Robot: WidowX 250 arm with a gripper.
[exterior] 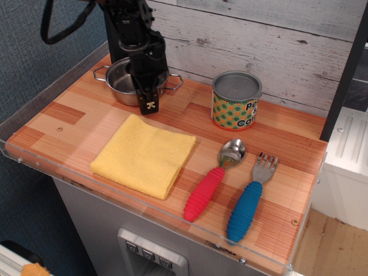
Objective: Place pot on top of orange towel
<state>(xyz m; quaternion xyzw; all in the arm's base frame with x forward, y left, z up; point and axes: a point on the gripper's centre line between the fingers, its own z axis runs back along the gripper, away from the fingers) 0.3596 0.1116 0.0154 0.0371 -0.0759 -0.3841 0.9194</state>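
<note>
- The hand points down at the near rim of the pot, and its tip with the black-and-white marker hangs in front of the pot's wall, just above the table.
- Whether the fingers are open or closed on the rim cannot be told; the arm's own body hides them.
- The pot lies directly behind and under the hand, at the back left of the table, with its two wire handles pointing left and right.
- The towel lies in front of the pot, toward the near edge, close but not touching it. The way from the pot to the towel is thus short.
- The arm comes down steeply from the top, leaning a little forward.
- To the right stand a can, a spoon and a fork, well apart from the path.
</note>
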